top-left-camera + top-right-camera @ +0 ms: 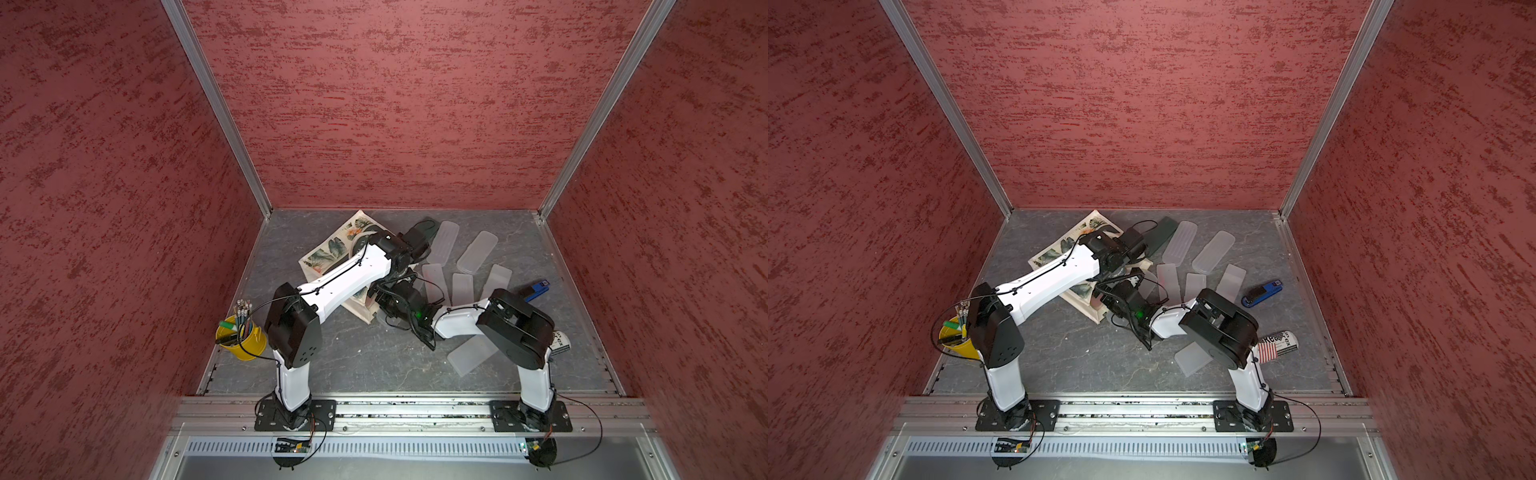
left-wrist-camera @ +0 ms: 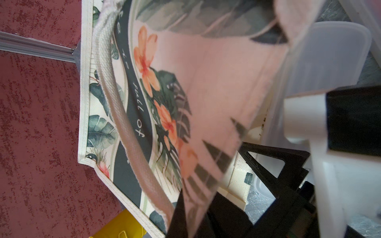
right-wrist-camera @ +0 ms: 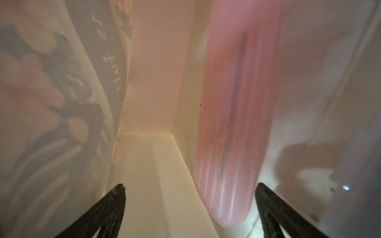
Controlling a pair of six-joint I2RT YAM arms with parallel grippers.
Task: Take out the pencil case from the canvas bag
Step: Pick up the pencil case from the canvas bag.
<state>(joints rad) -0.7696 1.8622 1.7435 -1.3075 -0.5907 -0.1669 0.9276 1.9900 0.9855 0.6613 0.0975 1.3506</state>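
The canvas bag (image 1: 328, 249) (image 1: 1059, 249) lies on its side at the back of the table in both top views, leaf-and-flower print up. My left gripper (image 2: 195, 210) is shut on the edge of the bag's upper panel (image 2: 206, 92) at its mouth and holds the cloth lifted. My right gripper (image 3: 190, 185) reaches inside the bag (image 3: 152, 82) and stands open. A pink ribbed pencil case (image 3: 237, 123) lies along the inner wall, its rounded end between the fingers and closer to one fingertip (image 3: 261, 189). From above, the fingertips and the pencil case are hidden.
Several frosted cases (image 1: 478, 251) and a dark green one (image 1: 430, 228) lie right of the bag, another (image 1: 473, 355) nearer the front. A blue stapler (image 1: 538, 289) and a printed can (image 1: 561, 343) sit at the right. A yellow pencil cup (image 1: 243, 336) stands front left.
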